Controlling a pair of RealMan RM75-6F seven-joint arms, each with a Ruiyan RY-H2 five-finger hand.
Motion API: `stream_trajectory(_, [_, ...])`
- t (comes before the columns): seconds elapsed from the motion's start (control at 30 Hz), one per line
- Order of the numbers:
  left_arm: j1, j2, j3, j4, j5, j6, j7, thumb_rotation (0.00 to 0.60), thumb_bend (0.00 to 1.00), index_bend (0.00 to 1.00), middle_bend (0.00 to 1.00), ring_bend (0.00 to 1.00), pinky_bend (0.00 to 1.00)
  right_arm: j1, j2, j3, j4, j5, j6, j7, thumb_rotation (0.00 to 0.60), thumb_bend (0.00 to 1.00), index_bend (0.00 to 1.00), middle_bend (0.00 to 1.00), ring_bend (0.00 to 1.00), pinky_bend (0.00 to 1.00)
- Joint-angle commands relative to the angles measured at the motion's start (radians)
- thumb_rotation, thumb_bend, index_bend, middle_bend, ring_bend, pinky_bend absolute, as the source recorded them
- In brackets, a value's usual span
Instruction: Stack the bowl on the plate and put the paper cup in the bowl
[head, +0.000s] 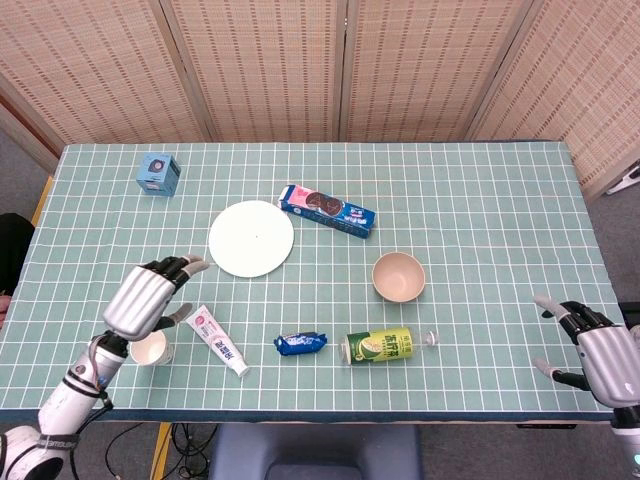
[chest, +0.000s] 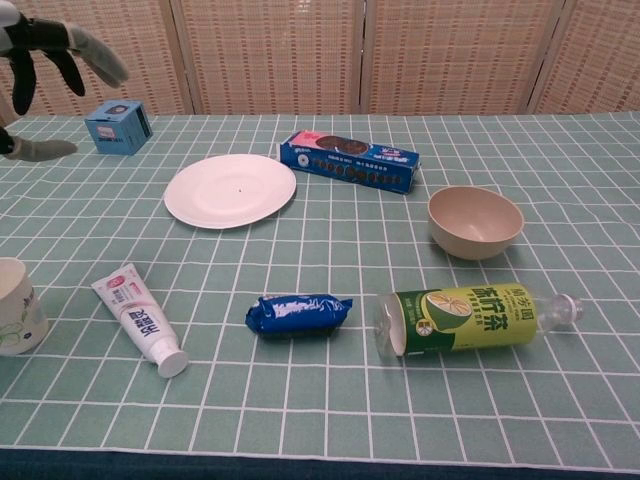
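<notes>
Cup (head: 149, 347) of white paper is standing upright, mouth up, near the table's (head: 480, 190) front-left corner. Bowl (head: 398, 276), beige, is sitting mouth up right of centre; the white plate (head: 251, 238) is lying flat. Left hand (head: 148, 296) is hovering above the cup, fingers apart, empty. Right hand (head: 600, 350) is spreading its fingers at the front-right corner.

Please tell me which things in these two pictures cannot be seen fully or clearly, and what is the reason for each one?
- Paper cup: head view, the left hand covers part of its rim; chest view, cut by the left edge.
- Left hand: chest view, only fingers show at the top left corner.
- Right hand: head view, cut by the right edge; absent from chest view.
- Bottle label text: too small to read.
</notes>
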Motion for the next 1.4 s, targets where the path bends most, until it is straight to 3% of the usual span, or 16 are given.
stream_trajectory(0.03, [-0.078,-0.084,-0.026,0.084,-0.046,-0.077,0.020,0.600,0.27,0.26,0.49,0.54,0.82,-0.001,0.001,-0.001,0.000,0.001,-0.001,-0.001,0.600,0.06,0.20,0.35,0.24,0.41])
stream_trajectory(0.13, [-0.129,-0.160,-0.035,0.169,-0.081,-0.121,0.022,0.600,0.27,0.28,0.65,0.68,0.91,-0.001,0.002,-0.002,-0.002,0.002,-0.003,-0.004,0.600,0.06,0.20,0.35,0.24,0.41])
stream_trajectory(0.3, [-0.191,-0.269,-0.030,0.318,-0.107,-0.163,0.027,0.600,0.27,0.32,0.82,0.82,0.99,0.001,0.007,-0.002,-0.006,0.004,-0.009,-0.009,0.600,0.06,0.20,0.35,0.24,0.41])
stream_trajectory(0.63, [-0.264,-0.428,-0.001,0.588,-0.128,-0.205,0.002,0.600,0.27,0.44,0.98,0.95,1.00,0.005,0.013,-0.005,-0.019,0.002,-0.021,-0.018,0.600,0.06,0.20,0.35,0.24,0.41])
stream_trajectory(1.0, [-0.308,-0.577,0.010,0.826,-0.154,-0.212,-0.044,0.600,0.27,0.47,1.00,0.98,1.00,0.006,0.021,-0.007,-0.033,0.008,-0.032,-0.030,0.600,0.06,0.20,0.35,0.24,0.41])
stream_trajectory(1.4, [-0.322,-0.665,0.027,0.969,-0.181,-0.237,-0.079,0.600,0.27,0.46,1.00,0.98,1.00,0.011,0.021,-0.004,-0.030,0.019,-0.044,-0.029,0.600,0.06,0.20,0.35,0.24,0.41])
